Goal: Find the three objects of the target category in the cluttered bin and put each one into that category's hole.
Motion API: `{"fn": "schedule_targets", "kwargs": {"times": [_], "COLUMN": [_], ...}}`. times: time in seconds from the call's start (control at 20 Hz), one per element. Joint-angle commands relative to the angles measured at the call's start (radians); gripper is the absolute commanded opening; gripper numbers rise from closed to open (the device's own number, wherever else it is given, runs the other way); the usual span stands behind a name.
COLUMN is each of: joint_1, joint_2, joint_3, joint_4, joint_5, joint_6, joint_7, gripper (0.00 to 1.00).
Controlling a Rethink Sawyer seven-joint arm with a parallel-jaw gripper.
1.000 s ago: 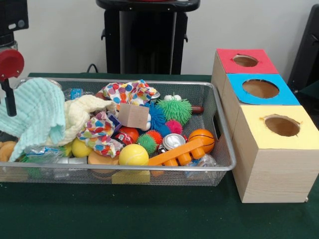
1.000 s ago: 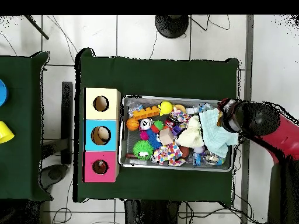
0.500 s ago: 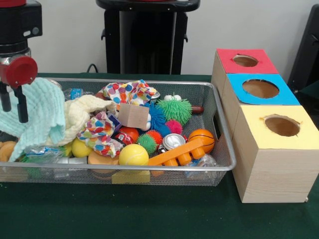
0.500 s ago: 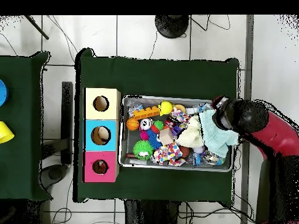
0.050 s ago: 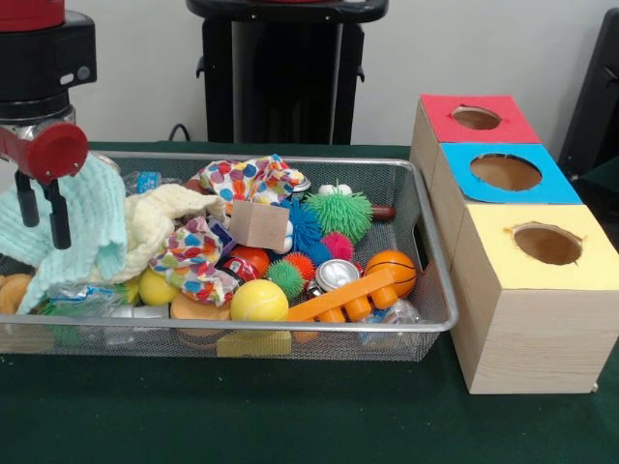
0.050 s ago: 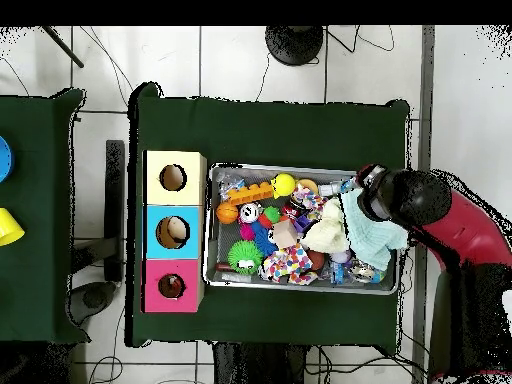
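Item: gripper point(image 5: 44, 208) over the bin's point(image 5: 440, 280) end farthest from the boxes point(image 5: 527, 290).

Fingers point(image 5: 60, 213) stand apart, empty, in front of the mint cloth point(image 5: 82, 217), which lies just beneath and behind them, draped and crumpled, no clear long axis. Cream cloth point(image 5: 160, 222) touches it on the side toward the boxes; dotted cloth point(image 5: 251, 179) lies farther that way. Target category unstated; probably cloths. Red, blue and yellow holes well apart, past the bin's other end.
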Motion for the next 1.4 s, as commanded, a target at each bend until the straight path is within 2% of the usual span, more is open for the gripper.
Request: {"fn": "schedule_targets", "kwargs": {"times": [0.05, 0.75, 1.4], "joint_1": [-0.006, -0.04, -0.052], "joint_2": [0.073, 0.075, 0.094], "joint_3": [0.026, 0.07, 0.07], "joint_4": [0.043, 0.068, 0.035], "joint_5": [0.053, 0.094, 0.081], "joint_6": [-0.066, -0.072, -0.051], "joint_7": [0.201, 0.128, 0.099], "gripper": [1.0, 1.0, 1.0]}}
